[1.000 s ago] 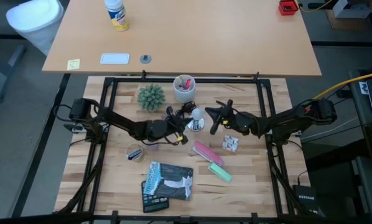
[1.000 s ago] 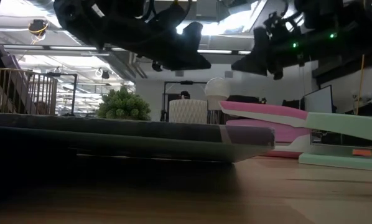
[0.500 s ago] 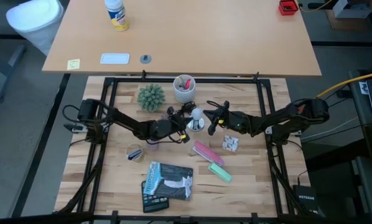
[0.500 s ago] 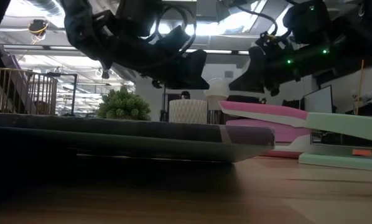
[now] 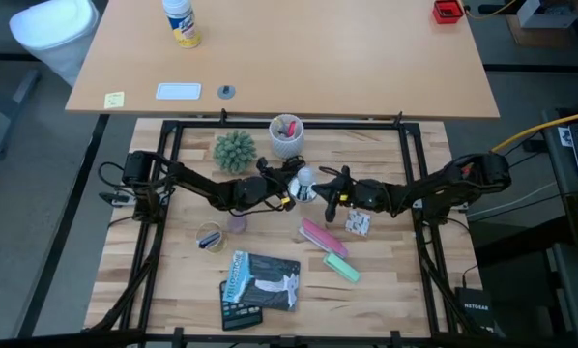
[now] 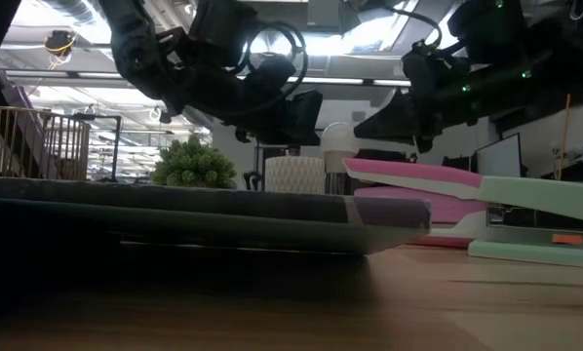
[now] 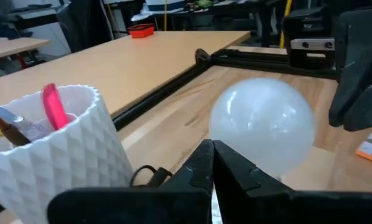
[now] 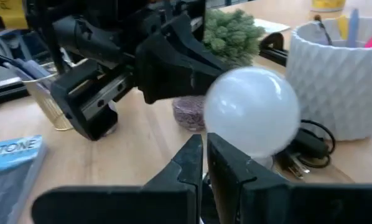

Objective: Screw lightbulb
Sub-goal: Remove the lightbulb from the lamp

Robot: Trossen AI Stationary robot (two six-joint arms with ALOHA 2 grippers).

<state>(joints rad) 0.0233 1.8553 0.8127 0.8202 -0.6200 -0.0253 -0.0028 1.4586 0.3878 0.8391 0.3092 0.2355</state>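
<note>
The frosted-white lightbulb point(image 5: 305, 177) stands upright on the round silver fixture point(image 5: 303, 194) in the middle of the table, just in front of the white pen cup point(image 5: 287, 135). My left gripper point(image 5: 289, 189) is shut, with its tips low at the bulb's left side; the bulb point(image 7: 262, 124) shows just past those tips point(image 7: 212, 152). My right gripper point(image 5: 328, 190) is shut at the bulb's right side, tips point(image 8: 204, 149) low in front of the bulb point(image 8: 251, 112). The bulb's screw base is hidden. My left gripper's shut fingertips point(image 7: 204, 163) point level at the bulb's lower part from the table's left; I cannot tell whether they touch it. My right gripper's shut fingertips point(image 8: 195, 157) point level at the bulb's lower part from the table's right; I cannot tell whether they touch it.
A small green plant point(image 5: 234, 150) stands left of the cup. A pink stapler point(image 5: 320, 236), a green stapler point(image 5: 343, 268), a small card point(image 5: 359, 224), a dark packet point(image 5: 260, 280) and a small clear cup point(image 5: 210, 238) lie nearer the front edge. A black cord point(image 8: 307, 149) lies by the fixture.
Both grippers have closed in on the bulb. My left gripper has gone toward the far edge and the bulb. My right gripper has come down and toward the table's left, up to the bulb. The bulb has stayed upright in place.
</note>
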